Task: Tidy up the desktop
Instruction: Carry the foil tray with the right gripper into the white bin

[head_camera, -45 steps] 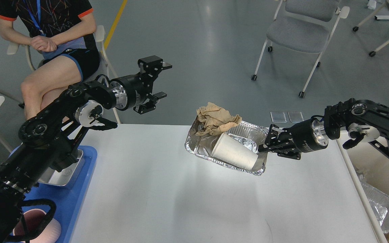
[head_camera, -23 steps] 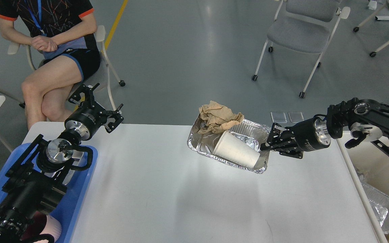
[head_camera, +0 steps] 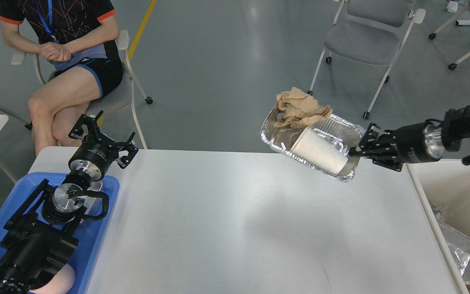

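The desktop (head_camera: 227, 228) is a wide white tabletop with a faint scratch near its front edge. My right gripper (head_camera: 359, 151) is shut on the right rim of a foil tray (head_camera: 273, 136) and holds it tilted in the air above the desktop's far right part. In the tray lie a white paper cup (head_camera: 318, 152) on its side and a crumpled brown paper napkin (head_camera: 298, 107). My left gripper (head_camera: 102, 136) is open and empty above the desktop's far left corner.
A blue tray (head_camera: 108, 190) lies at the left under my left arm, with something pink (head_camera: 57, 279) at its near end. A bin (head_camera: 455, 196) with a foil tray (head_camera: 463, 251) in it stands at the right edge. A seated person (head_camera: 67, 61) and chairs (head_camera: 365, 36) are beyond.
My right gripper has lifted the foil tray with cup and napkin up and to the right. My left arm has swung down and to the left, over the blue tray.
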